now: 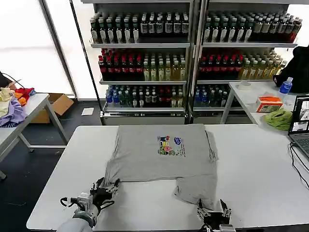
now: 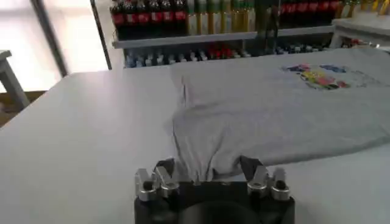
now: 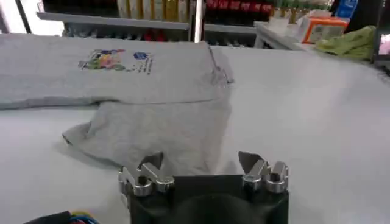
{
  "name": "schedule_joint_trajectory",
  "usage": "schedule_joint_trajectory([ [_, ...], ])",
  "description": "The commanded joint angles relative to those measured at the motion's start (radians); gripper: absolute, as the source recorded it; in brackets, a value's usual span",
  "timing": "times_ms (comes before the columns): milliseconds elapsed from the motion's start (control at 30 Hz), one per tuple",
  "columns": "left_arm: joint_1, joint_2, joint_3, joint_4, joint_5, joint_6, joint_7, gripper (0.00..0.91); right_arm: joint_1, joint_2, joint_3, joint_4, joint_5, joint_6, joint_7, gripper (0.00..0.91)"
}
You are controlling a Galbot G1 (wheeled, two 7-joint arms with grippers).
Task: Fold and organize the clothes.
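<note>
One of the clothes, a light grey shirt (image 1: 161,157) with a small multicoloured chest print (image 1: 169,145), lies flat in the middle of the white table (image 1: 256,169). A flap of it (image 1: 195,188) sticks out toward the near right edge. My left gripper (image 1: 107,186) is open at the shirt's near left corner, and in the left wrist view the shirt's hem (image 2: 207,146) lies between the spread fingers of the left gripper (image 2: 207,169). My right gripper (image 1: 212,209) is open at the flap's near edge. In the right wrist view the right gripper (image 3: 201,162) straddles the grey flap (image 3: 164,131).
Shelves of bottles (image 1: 145,63) stand behind the table. A side table (image 1: 29,108) on the left carries coloured fabrics, with a cardboard box (image 1: 58,104) beyond it. On the right are a lime-green cloth (image 1: 279,118), an orange box (image 1: 269,103), a laptop (image 1: 300,128) and cables (image 1: 297,162).
</note>
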Motion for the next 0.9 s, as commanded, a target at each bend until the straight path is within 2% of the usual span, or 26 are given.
schedule_joint_trajectory([
  [33, 0.011, 0.003, 0.006, 0.008, 0.008, 0.011, -0.001, 0.010, -0.002, 0.001, -0.004, -0.045, 0.012, 0.043, -0.017, 0.000],
  [167, 0.018, 0.001, 0.009, 0.006, 0.014, 0.008, 0.003, 0.010, -0.004, -0.011, -0.010, -0.064, 0.010, 0.084, -0.041, 0.000],
  [333, 0.030, -0.001, 0.009, 0.001, 0.017, -0.001, 0.009, 0.010, 0.001, -0.012, -0.006, -0.068, 0.043, 0.096, -0.045, 0.000],
  [567, 0.040, -0.016, -0.001, -0.044, 0.010, -0.056, 0.010, 0.010, 0.014, 0.001, 0.006, -0.053, 0.064, 0.197, -0.082, 0.000],
  [900, 0.053, -0.039, -0.001, -0.221, -0.060, -0.086, 0.006, 0.010, 0.049, 0.005, 0.062, 0.099, 0.013, 0.212, -0.116, 0.000],
])
